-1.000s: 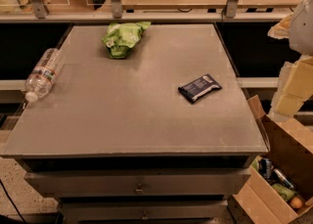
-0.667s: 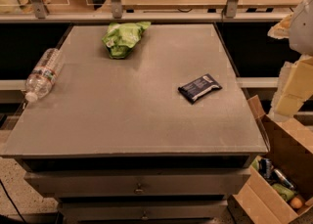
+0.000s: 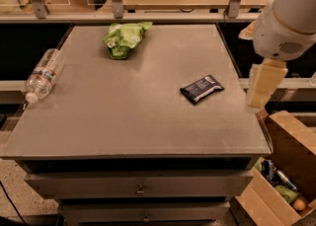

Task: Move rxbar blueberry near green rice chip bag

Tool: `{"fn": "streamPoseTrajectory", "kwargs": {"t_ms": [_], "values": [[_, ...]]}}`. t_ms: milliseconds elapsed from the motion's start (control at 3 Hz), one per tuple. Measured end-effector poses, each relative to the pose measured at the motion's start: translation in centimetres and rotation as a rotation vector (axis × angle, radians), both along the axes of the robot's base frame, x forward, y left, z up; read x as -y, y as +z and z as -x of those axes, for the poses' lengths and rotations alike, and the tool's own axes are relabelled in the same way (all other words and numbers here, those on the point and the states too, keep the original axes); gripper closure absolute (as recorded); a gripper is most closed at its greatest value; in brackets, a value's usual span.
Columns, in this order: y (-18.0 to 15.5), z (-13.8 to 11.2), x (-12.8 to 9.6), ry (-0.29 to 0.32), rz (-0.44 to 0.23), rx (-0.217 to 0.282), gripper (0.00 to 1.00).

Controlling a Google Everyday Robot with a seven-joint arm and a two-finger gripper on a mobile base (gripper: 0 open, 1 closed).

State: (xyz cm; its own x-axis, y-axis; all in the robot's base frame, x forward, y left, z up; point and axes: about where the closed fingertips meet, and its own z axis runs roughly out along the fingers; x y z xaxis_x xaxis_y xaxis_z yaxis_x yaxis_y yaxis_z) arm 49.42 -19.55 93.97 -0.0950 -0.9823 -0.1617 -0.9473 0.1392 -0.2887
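The snack bar [image 3: 202, 88] lies on the table [image 3: 123, 121] left of the gripper [image 3: 260, 89], the green chip bag [image 3: 124, 37] farther left and back; the gripper is fully open.

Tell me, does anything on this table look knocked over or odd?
The water bottle lies on its side at the table's left edge, as if tipped over. The green rice chip bag looks crumpled. The gripper hangs beside the table's right edge, apart from the rxbar blueberry.
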Motion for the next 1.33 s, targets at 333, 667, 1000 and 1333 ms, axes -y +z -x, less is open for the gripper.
{"fn": "streamPoseTrajectory", "kwargs": {"t_ms": [333, 667, 1000, 1333], "values": [[-2.6, -3.0, -1.2, 0.098, 0.052, -0.016, 0.0], [-5.6, -5.3, -2.1, 0.22, 0.143, -0.053, 0.0], [-8.0, -7.2, -3.1, 0.315, 0.207, -0.093, 0.0], [-10.1, -8.5, -3.5, 0.371, 0.238, -0.136, 0.0]]}}
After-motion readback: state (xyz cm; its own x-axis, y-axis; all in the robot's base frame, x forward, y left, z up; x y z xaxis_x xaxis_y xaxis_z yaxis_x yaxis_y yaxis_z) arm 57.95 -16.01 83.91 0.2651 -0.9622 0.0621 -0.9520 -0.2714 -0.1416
